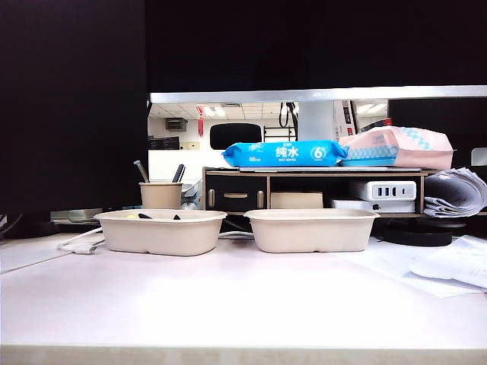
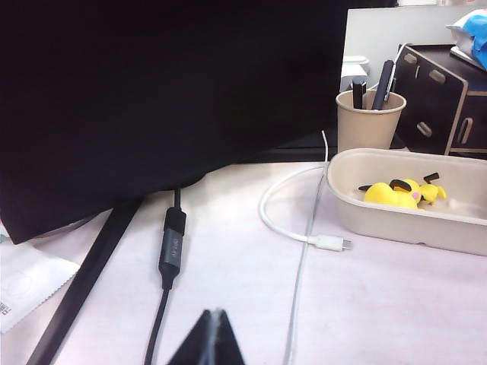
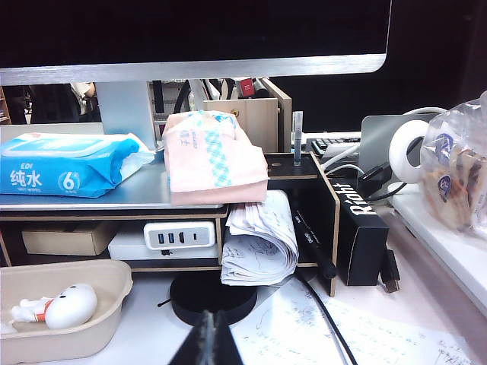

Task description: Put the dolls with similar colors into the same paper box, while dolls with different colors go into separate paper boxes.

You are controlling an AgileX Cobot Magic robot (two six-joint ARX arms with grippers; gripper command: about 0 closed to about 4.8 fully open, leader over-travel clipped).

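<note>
Two beige paper boxes stand side by side on the white table, the left paper box (image 1: 161, 236) and the right paper box (image 1: 312, 234). In the left wrist view the left paper box (image 2: 380, 220) holds two yellow dolls lying down, a yellow-and-black doll (image 2: 389, 195) and a smaller yellow doll (image 2: 432, 192). The right wrist view shows a white round-headed doll (image 3: 70, 306) with an orange neck lying in the right paper box (image 3: 99, 331). My left gripper (image 2: 214, 312) is shut and empty, held well above the table short of the left paper box. My right gripper (image 3: 210, 314) is shut and empty high above the table, short of the right paper box and to its right. Neither gripper shows in the exterior view.
A pen cup (image 2: 369, 122) stands behind the left box. A white cable (image 2: 304, 236) and a black cable with an adapter (image 2: 172, 243) lie on the table. Behind are a dark monitor, a shelf with a blue wipes pack (image 1: 283, 153), a black round base (image 3: 213, 296) and papers (image 3: 365, 327).
</note>
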